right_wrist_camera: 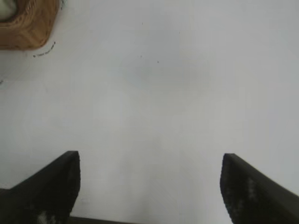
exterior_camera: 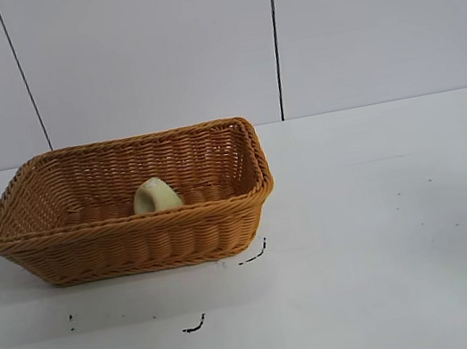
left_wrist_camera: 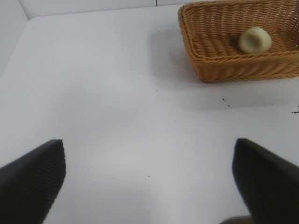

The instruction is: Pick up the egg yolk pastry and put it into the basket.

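Note:
The pale cream egg yolk pastry (exterior_camera: 156,195) lies inside the orange-brown wicker basket (exterior_camera: 128,243), near the middle of its floor; the left wrist view also shows the pastry (left_wrist_camera: 255,39) in the basket (left_wrist_camera: 233,67). Neither arm appears in the exterior view. My left gripper (left_wrist_camera: 149,179) is open over bare white table, well away from the basket. Open too is my right gripper (right_wrist_camera: 149,184), with nothing between its fingers, and only a corner of the basket (right_wrist_camera: 28,32) shows far off in its view.
The white table (exterior_camera: 391,246) carries small black marks (exterior_camera: 194,326) in front of the basket. A white panelled wall (exterior_camera: 149,54) stands behind the table.

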Available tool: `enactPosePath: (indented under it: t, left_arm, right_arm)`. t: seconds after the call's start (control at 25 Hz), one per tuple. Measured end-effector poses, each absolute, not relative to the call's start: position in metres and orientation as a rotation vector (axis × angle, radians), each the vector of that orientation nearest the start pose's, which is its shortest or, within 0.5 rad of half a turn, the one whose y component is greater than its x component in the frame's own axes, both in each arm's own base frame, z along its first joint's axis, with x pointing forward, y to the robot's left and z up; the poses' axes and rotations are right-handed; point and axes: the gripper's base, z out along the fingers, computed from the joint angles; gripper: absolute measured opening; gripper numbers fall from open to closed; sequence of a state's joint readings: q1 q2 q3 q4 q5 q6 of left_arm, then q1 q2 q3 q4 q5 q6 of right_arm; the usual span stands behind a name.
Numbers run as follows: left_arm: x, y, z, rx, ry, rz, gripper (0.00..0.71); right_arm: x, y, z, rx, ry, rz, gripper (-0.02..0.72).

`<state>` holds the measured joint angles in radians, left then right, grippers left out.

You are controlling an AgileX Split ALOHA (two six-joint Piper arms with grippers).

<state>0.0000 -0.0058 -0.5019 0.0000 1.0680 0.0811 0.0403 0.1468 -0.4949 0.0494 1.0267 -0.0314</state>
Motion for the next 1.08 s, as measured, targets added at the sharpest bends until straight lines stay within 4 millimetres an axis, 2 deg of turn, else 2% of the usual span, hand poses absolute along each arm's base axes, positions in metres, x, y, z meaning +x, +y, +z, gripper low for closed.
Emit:
enactPosePath:
  t: [0.12, 0.24, 1.08]
  left_arm:
    - [-0.006, 0.0, 0.277, 0.083, 2.043, 0.051, 0.697]
    - [-0.006, 0.0, 0.277, 0.083, 2.043, 0.051, 0.697]
    - [-0.006, 0.0, 0.277, 0.083, 2.043, 0.051, 0.697]
  right_arm:
    - [0.004, 0.004, 0.277, -0.074, 2.06, 0.065, 0.592]
    - [-0.003, 0.004, 0.277, -0.073, 2.016, 0.064, 0.592]
    - [-0.003, 0.004, 0.277, -0.073, 2.016, 0.065, 0.592]
